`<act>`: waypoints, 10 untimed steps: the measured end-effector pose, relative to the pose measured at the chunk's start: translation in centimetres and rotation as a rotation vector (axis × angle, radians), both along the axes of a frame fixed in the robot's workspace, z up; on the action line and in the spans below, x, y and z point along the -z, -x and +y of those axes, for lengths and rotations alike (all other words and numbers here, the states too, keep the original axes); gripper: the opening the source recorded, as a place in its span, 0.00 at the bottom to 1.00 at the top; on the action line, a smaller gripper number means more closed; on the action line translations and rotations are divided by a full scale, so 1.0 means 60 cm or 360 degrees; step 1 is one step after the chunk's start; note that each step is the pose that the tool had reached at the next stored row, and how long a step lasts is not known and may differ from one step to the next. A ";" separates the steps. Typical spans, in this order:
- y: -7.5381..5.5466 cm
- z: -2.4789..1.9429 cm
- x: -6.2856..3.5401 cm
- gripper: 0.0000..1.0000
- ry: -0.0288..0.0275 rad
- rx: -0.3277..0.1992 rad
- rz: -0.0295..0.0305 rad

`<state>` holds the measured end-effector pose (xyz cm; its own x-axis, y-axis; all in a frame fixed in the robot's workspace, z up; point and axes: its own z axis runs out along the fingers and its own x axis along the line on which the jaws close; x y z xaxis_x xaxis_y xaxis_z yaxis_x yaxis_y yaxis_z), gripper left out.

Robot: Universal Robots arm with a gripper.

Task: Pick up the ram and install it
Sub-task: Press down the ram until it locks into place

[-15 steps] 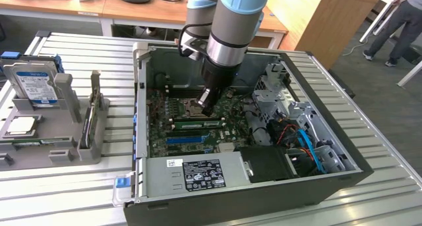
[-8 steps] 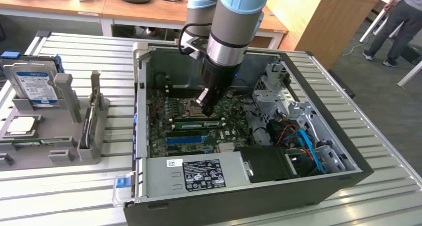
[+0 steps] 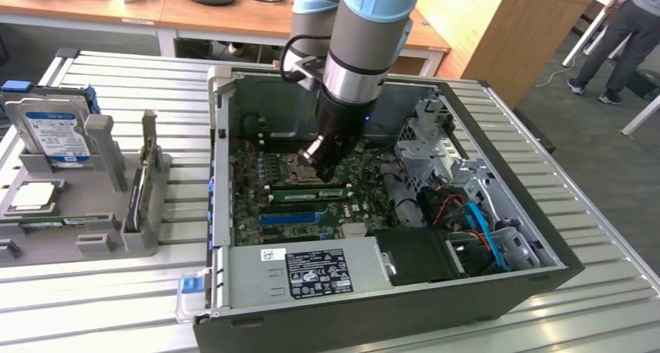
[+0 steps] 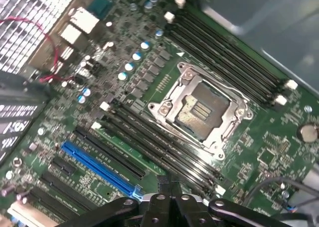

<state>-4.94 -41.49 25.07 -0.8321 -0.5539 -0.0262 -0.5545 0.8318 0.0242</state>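
The ram (image 3: 307, 191) is a long green stick lying along the black memory slots (image 4: 149, 140) of the motherboard, inside the open computer case (image 3: 222, 175). My gripper (image 3: 327, 173) reaches down into the case and hangs just above the ram's end on the exterior view's right, beside the empty processor socket (image 4: 202, 110). In the wrist view the gripper (image 4: 168, 199) has its black fingers pressed together, with nothing visible between them. I cannot tell whether the fingertips touch the ram.
A grey holder (image 3: 103, 214) at the exterior view's left carries a hard drive (image 3: 52, 133) and a square processor chip (image 3: 36, 197). The power supply (image 3: 309, 272), drive cage (image 3: 428, 140) and blue cables (image 3: 480, 222) crowd the case. A person (image 3: 619, 36) stands at the far back.
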 end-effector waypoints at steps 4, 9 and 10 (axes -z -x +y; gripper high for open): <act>0.000 -0.0001 0.000 0.11 0.00003 0.0097 0.00001; 0.000 0.0000 0.000 0.11 0.00002 0.0217 0.00001; 0.000 0.0000 0.000 0.11 0.00002 0.0241 0.00000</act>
<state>-4.95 -41.49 25.05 -0.9062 -0.4220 -0.0261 -0.4226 0.9060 0.0241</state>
